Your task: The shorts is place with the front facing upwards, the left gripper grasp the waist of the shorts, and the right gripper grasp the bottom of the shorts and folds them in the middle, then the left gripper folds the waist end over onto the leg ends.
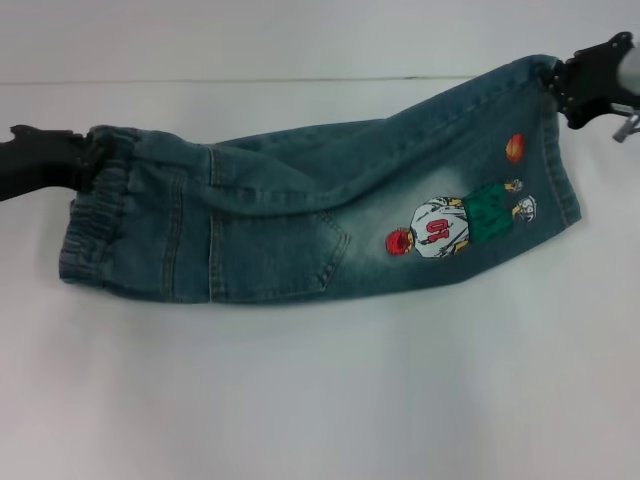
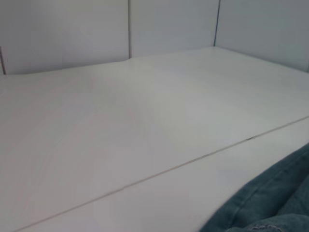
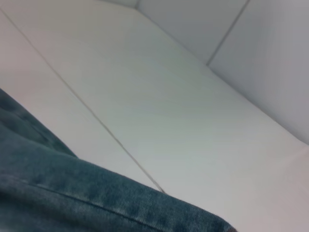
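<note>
The shorts (image 1: 300,225) are seen lying lengthwise across the white desk (image 1: 320,400), already doubled leg over leg, with the back pocket and cartoon print (image 1: 455,220) uppermost. The waist of the shorts (image 1: 95,215), toward the left edge, is pinched at its far corner by the left gripper (image 1: 85,160). The bottom of the shorts (image 1: 555,135), near the far right corner, is gripped by the right gripper (image 1: 560,80), apparently lifted a little, though this is hard to judge. The edges should be laid down aligned and smoothed flat before the waist is carried over to the leg ends.
</note>
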